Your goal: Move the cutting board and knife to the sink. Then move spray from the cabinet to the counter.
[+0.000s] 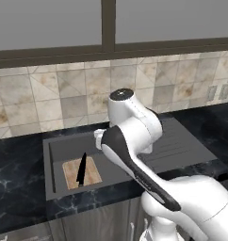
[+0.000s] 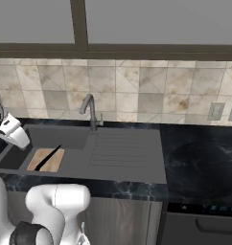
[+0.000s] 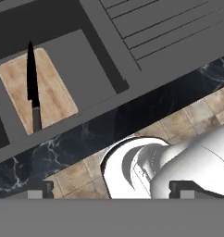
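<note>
Item 1, gripper (image 3: 109, 194): two dark finger tips (image 3: 37, 189) stood at the bottom of the hand view, set wide apart and holding nothing.

Item 2, counter (image 3: 146, 109): black marble-look worktop with thin white veins, its front strip running between the fingers and the basin in the hand view. The right base view added a broad stretch of it to the right of the drainer, which the hand view did not reach.

Item 3, sink (image 1: 53, 155): grey basin with a ribbed drainer (image 2: 122, 150) on its right.

Item 4, cutting board (image 3: 37, 95): light-brown wood, lying flat on the basin floor, well apart from the finger tips (beyond the counter strip, above and left in the hand view).

Item 5, knife (image 3: 33, 88): black pointed blade, grey handle, resting on the board along its length; the handle end reached the board's nearer edge.

Item 6, tap (image 2: 89, 110): grey, curved, behind the basin, seen from the right base view.

Item 7, tiled wall (image 1: 50, 94): beige, with two pale outlets (image 2: 223, 111) at right. No readable writing anywhere.
</note>
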